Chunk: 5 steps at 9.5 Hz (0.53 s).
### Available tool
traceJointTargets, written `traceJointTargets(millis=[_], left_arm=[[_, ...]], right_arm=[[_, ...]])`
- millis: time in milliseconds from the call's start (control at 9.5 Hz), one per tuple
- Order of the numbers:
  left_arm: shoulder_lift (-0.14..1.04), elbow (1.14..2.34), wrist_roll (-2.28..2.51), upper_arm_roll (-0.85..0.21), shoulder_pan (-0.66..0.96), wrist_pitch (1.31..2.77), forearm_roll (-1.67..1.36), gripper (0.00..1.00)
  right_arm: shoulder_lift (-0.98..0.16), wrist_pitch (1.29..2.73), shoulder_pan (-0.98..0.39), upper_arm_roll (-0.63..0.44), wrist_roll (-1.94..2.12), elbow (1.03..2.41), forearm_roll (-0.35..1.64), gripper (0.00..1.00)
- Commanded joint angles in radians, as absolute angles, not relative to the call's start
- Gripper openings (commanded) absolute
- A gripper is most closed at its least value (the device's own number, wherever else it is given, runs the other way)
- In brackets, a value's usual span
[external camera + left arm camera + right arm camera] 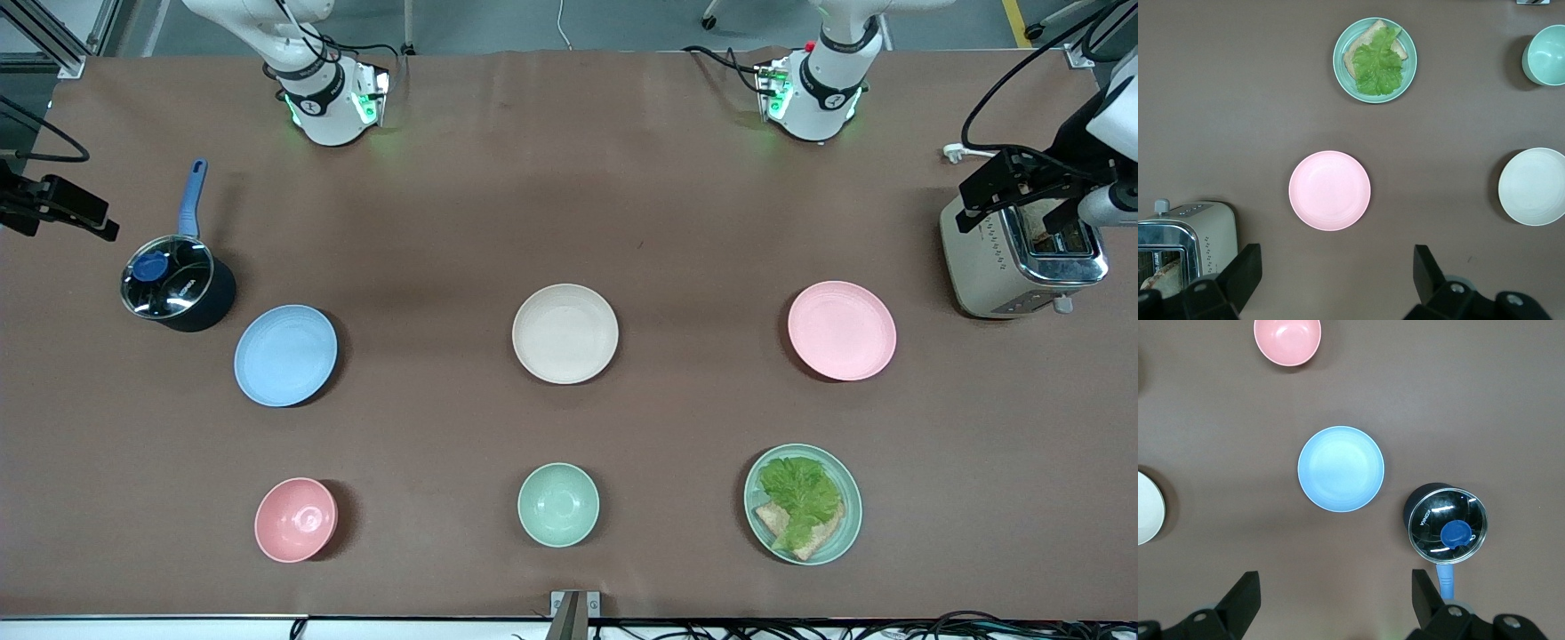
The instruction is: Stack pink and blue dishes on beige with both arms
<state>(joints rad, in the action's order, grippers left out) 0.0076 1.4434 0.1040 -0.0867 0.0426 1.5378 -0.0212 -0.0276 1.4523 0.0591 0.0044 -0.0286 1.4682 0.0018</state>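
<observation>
Left tool, fingers spread and empty, is held above the worktop; the pink plate lies below it. Right tool, likewise spread, is held over the blue plate. The beige plate lies between both, untouched.

Your left pincer over toaster, pink plate near it, blue plate near right pincer, beige plate between.

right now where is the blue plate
The blue plate lies bare on the table toward the right arm's end, beside the lidded pot and farther from the front camera than the pink bowl.
</observation>
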Motion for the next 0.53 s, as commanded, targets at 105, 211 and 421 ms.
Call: traceJointTargets(millis=[105, 211, 421], left_arm=[[0.009, 1.474, 0.091, -0.078, 0.052, 1.537, -0.002, 1.00], [0.014, 1.473, 0.103, -0.077, 0.055, 1.534, -0.002, 1.00], [0.031, 1.474, 0.088, -0.049, 0.043, 1.535, -0.024, 1.00]], right_arm=[[-0.006, 1.447, 0.069, 0.008, -0.018, 1.488, 0.015, 1.00], [-0.009, 1.447, 0.071, 0.008, -0.018, 1.485, 0.015, 1.00], [-0.034, 1.460, 0.072, 0.009, 0.027, 1.483, 0.014, 1.00]])
